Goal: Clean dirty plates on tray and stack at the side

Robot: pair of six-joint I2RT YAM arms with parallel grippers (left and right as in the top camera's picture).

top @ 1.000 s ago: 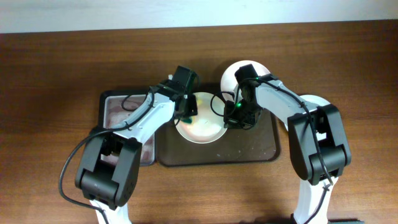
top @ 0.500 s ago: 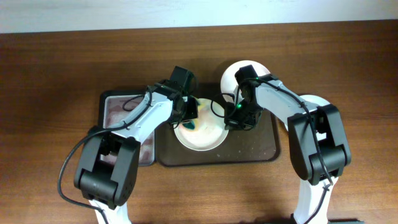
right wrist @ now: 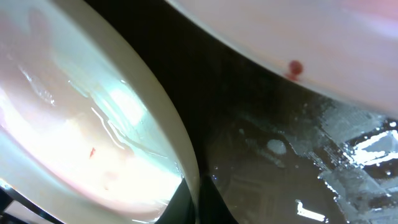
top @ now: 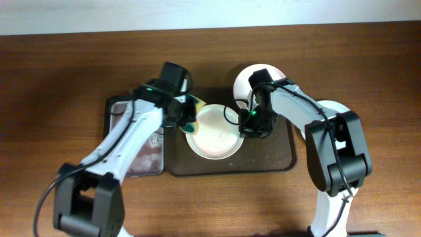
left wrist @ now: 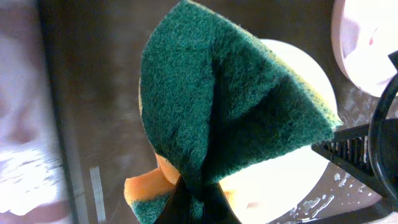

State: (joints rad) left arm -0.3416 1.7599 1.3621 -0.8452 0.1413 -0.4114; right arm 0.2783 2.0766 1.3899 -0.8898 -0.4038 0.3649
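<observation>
White plate [top: 210, 137], wet with faint red specks, lies mid-way along the brown tray [top: 276, 157]. Right gripper [top: 248, 126] is clamped on its right rim; left gripper [top: 183, 113] pinches a green-and-yellow sponge [left wrist: 230, 106] above its left rim. Second white plate [top: 262, 74] sits at the tray's far right corner; grey metal tray [top: 135, 161] adjoins on the left.

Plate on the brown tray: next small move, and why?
Probably a lift of the sponge by the left gripper away from the plate. The right gripper pins its rim, and the left gripper is already rising with the sponge.
</observation>
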